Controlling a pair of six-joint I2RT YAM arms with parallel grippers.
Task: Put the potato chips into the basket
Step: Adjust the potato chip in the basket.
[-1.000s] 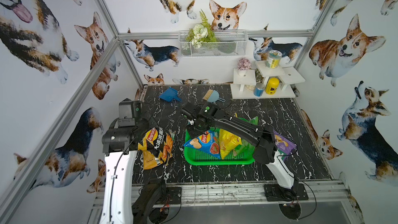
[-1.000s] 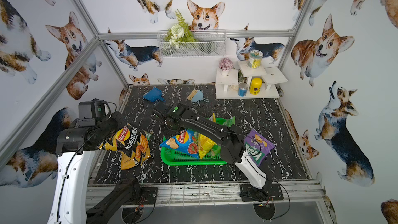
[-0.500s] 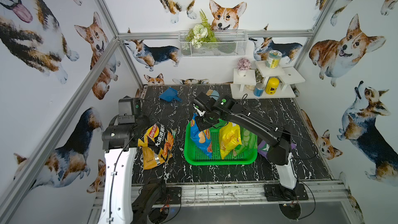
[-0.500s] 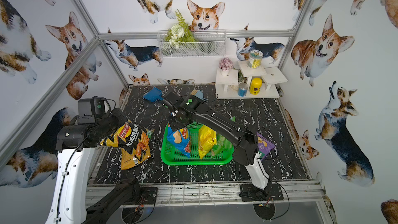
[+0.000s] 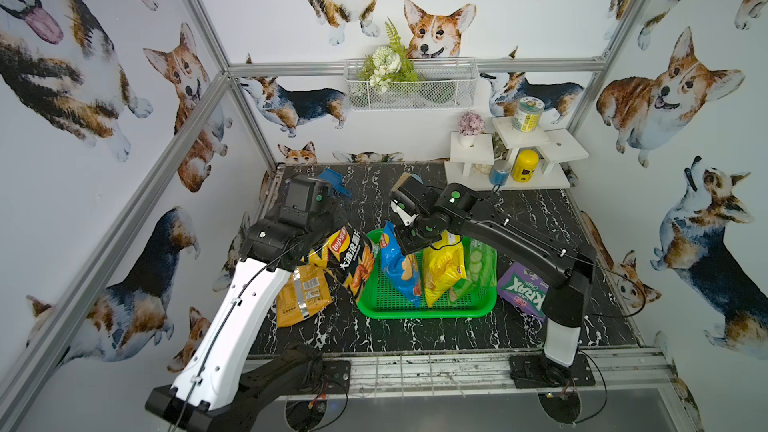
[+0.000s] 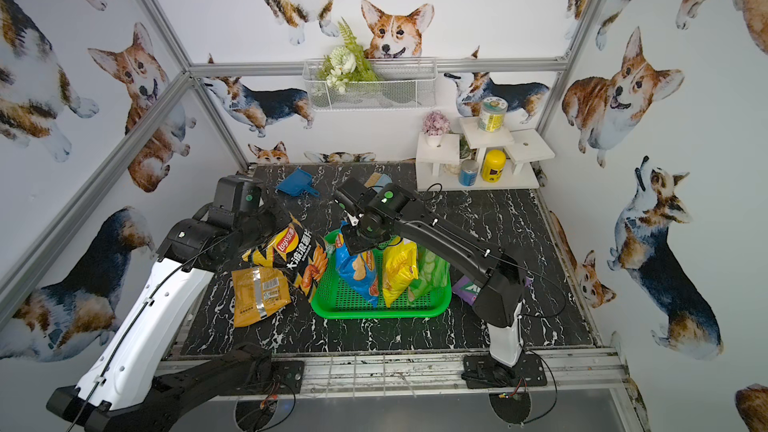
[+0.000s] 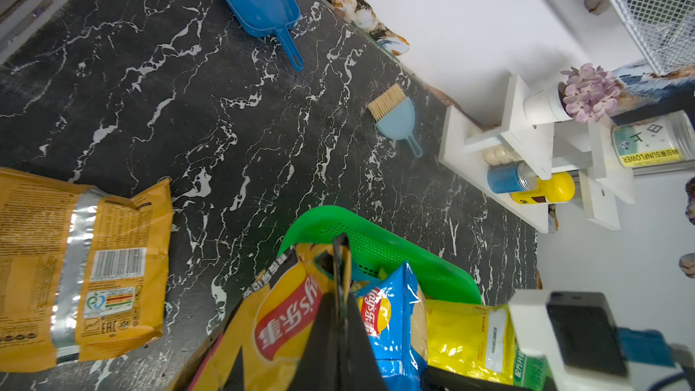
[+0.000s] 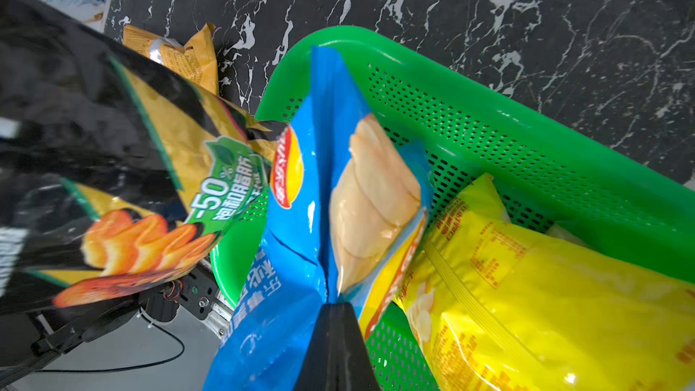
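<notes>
An orange bag [image 5: 301, 297] and a purple bag [image 5: 519, 288] are seen on the bench [image 5: 374, 334] flanking the basket [image 5: 419, 312]. Farther back, the blue bag [image 5: 397, 272] is pinched by its top seam over the basket in the closed right gripper [image 8: 333, 306], the black bag [image 5: 347, 259] likewise in the left gripper [image 7: 340, 280]; light, slippery foil is judged best held there.

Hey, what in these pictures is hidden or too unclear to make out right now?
- Purple bag: in a top view, mostly behind the right arm's elbow.
- Green bag: left wrist view, cut off by the picture's edge.
- Orange bag: lies back up, so its front shows in no view.
- Left gripper: in both top views, fingertips hidden by the left arm and the black-and-yellow bag.
</notes>
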